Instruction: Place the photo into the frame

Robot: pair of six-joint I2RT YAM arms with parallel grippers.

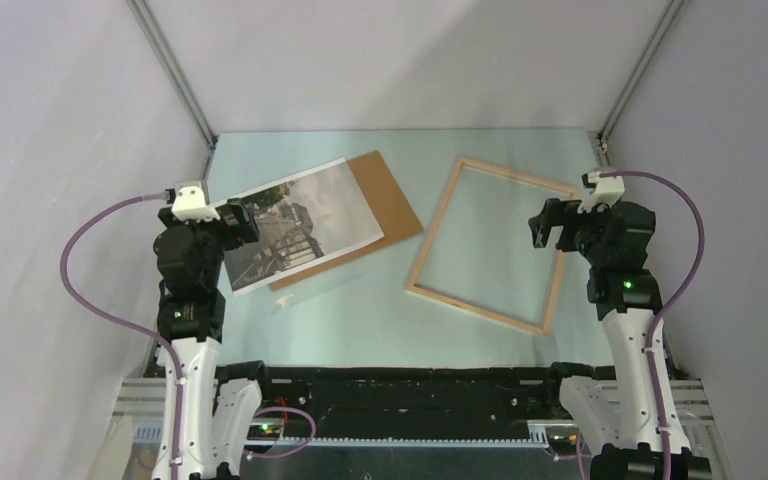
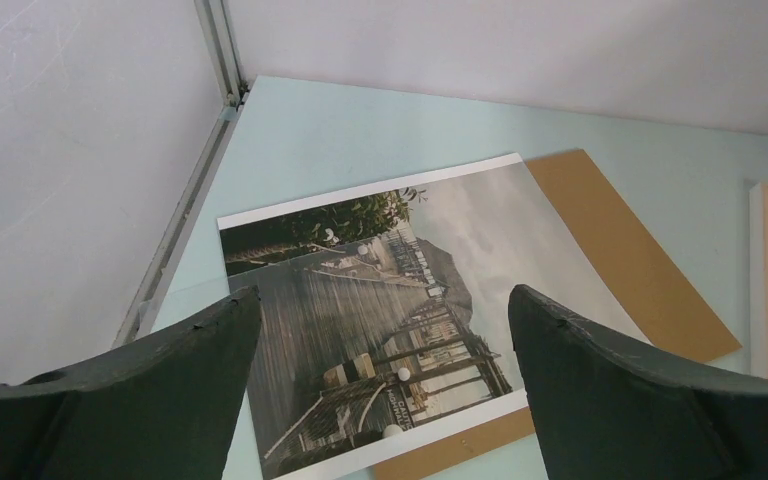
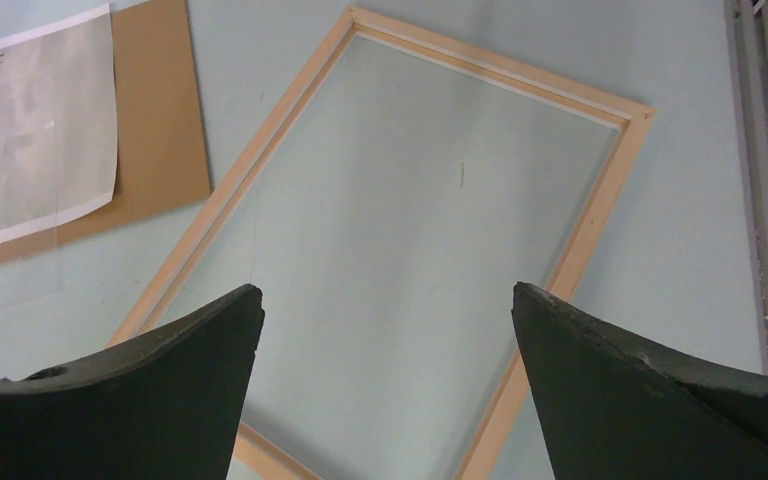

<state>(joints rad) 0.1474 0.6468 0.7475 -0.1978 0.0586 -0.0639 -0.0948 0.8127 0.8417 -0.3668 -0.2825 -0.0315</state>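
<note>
The photo (image 1: 305, 225), a white-bordered print of a grey boardwalk, lies flat at the left of the table, partly covering a brown backing board (image 1: 392, 195). My left gripper (image 1: 243, 222) hovers open over the photo's near-left part. In the left wrist view the photo (image 2: 400, 300) fills the space between and beyond the empty fingers of the gripper (image 2: 383, 293). The frame (image 1: 436, 224), thin pale wood rails, lies tilted on the right. My right gripper (image 1: 545, 225) hangs open above its right side. The frame (image 3: 260, 145) in the right wrist view surrounds bare table under the gripper (image 3: 387, 290).
A faint edge of a clear sheet (image 1: 315, 287) shows on the table just in front of the photo and board. Grey enclosure walls stand left, right and behind, with metal posts (image 1: 175, 75) at the back corners. The arms' bases sit at the near edge.
</note>
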